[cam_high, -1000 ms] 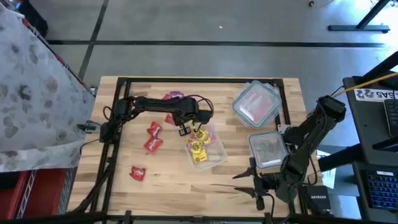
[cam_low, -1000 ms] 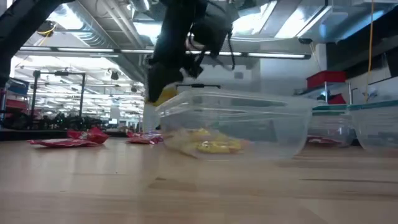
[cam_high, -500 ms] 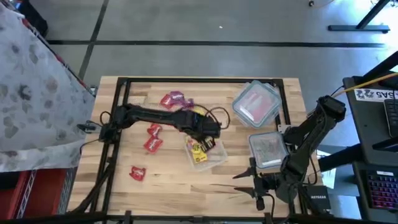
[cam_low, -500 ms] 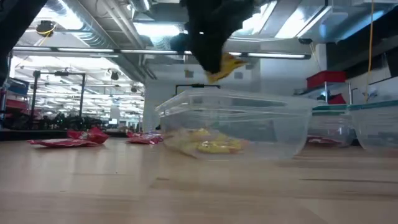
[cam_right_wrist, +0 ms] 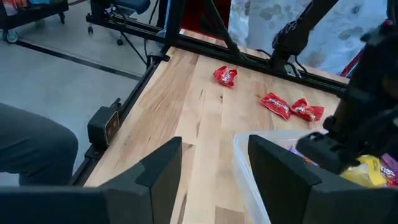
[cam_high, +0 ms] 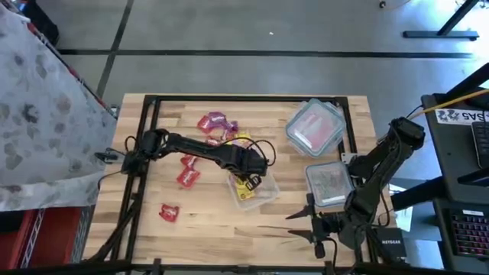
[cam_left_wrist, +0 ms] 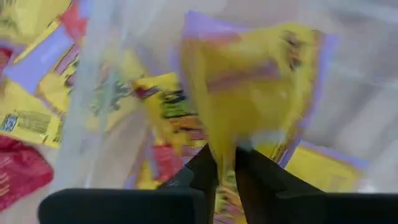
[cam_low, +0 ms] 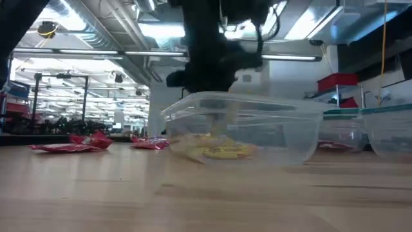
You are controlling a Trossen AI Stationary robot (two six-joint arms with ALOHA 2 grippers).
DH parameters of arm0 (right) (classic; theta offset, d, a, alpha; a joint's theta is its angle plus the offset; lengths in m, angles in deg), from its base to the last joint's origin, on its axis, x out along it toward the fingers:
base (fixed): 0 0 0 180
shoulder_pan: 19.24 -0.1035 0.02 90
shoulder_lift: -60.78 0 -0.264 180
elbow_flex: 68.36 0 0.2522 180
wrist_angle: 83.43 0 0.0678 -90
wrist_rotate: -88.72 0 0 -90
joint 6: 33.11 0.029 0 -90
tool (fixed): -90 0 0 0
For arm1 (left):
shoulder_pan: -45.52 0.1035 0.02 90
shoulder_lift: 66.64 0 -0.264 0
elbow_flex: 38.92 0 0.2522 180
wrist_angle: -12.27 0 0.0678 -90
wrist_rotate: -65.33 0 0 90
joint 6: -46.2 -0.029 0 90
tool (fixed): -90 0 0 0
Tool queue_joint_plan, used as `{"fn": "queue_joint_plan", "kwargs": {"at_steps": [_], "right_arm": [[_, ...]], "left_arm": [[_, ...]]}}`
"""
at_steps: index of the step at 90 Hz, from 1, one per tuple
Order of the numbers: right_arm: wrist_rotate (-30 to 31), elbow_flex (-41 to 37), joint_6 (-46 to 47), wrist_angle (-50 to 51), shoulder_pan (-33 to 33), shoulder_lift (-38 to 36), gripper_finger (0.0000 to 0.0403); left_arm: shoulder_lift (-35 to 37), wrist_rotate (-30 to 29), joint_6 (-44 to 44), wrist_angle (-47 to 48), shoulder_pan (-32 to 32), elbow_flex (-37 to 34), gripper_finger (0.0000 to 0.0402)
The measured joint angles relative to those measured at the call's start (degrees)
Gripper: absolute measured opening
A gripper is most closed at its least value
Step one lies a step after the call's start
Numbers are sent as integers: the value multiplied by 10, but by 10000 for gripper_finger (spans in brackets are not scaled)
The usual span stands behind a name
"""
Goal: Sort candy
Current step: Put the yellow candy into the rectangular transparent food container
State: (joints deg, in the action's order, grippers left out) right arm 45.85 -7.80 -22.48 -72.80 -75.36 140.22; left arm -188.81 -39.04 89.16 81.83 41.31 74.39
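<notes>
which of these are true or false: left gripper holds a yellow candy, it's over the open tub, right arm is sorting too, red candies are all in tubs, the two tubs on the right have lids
1. The left gripper is shut on a yellow candy. True.
2. The left gripper is above the open clear tub. True.
3. The right gripper is working over the candy. False: it waits open at the table's near right edge.
4. Every red candy is in a tub. False: several red candies lie loose on the table.
5. The two tubs on the right carry lids. True.
</notes>
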Motion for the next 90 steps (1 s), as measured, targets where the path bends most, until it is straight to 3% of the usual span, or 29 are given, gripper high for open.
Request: {"fn": "queue_joint_plan", "kwargs": {"at_steps": [19, 39, 62, 76, 90], "right_arm": [[0, 0, 0, 0, 0, 0, 172], [0, 0, 0, 1, 0, 0, 172], [0, 0, 1, 2, 0, 0, 172], [0, 0, 2, 0, 0, 0, 172], [0, 0, 8, 0, 0, 0, 172]], "left_arm": [[0, 0, -4, -14, 21, -9, 82], [11, -4, -43, 7, 26, 43, 92], [39, -94, -27, 186, 34, 92, 85], [38, -104, 12, 276, 59, 67, 64], [37, -86, 17, 217, 70, 11, 43]]}}
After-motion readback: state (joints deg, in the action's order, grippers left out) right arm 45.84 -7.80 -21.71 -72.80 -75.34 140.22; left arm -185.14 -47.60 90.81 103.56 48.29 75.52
